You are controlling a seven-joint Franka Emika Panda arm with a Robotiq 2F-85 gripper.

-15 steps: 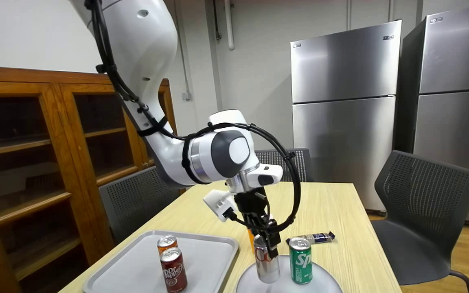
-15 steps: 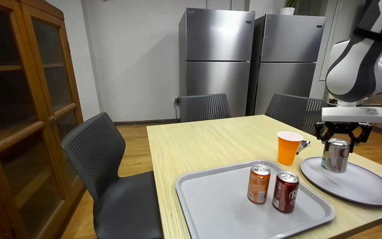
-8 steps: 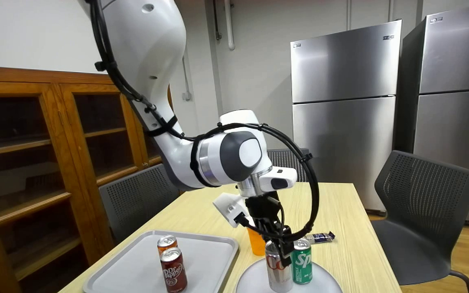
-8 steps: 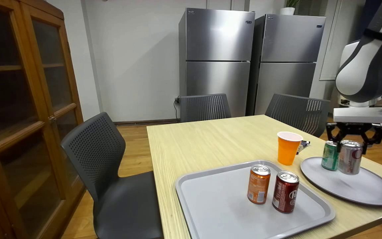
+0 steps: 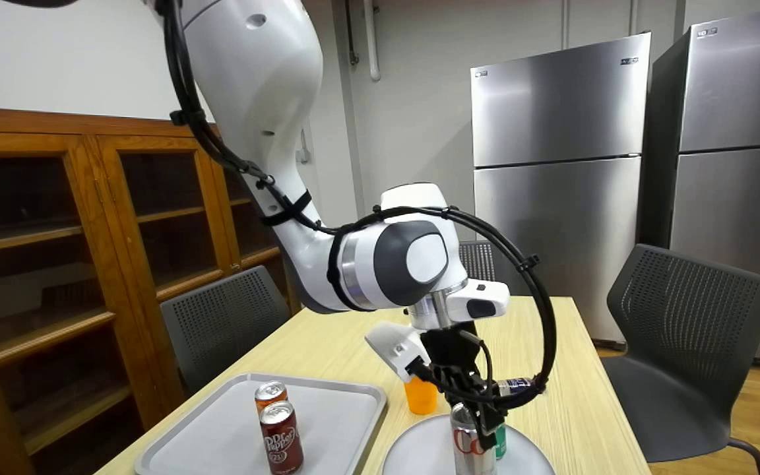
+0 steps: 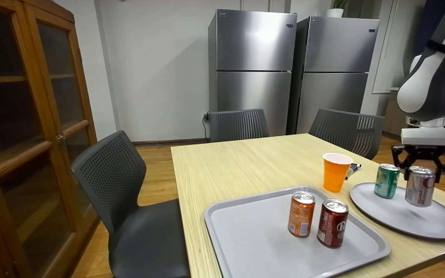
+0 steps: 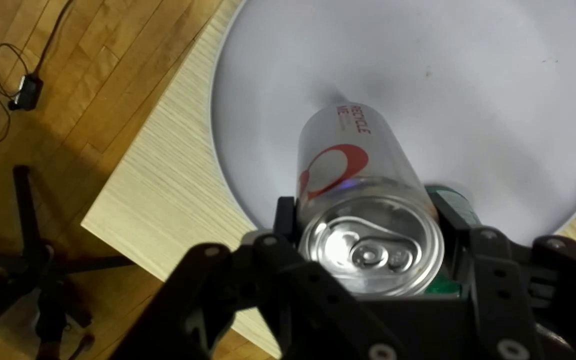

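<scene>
My gripper (image 7: 366,220) is shut on a silver can with red lettering (image 7: 350,145). One finger is on each side near its top. The can is nearly upright and seems a little above a round grey plate (image 6: 400,222), with a shadow below it. In both exterior views the silver can (image 6: 419,191) (image 5: 471,448) shows under the gripper (image 6: 422,175). A green can (image 6: 386,181) stands on the plate beside it, with a small gap. In the wrist view the green can (image 7: 450,200) is mostly hidden behind a finger and the silver can.
A grey tray (image 6: 253,239) bears an orange can (image 6: 301,214) and a dark red can (image 6: 333,224). An orange cup (image 6: 334,173) stands between tray and plate, a wrapped bar (image 6: 353,170) behind it. Chairs (image 6: 129,200) surround the table (image 6: 245,166). The table's corner shows beside the plate.
My gripper has carried the silver can to the right in both exterior views, away from the green can only in the second. The green can, tray and cup have not moved.
</scene>
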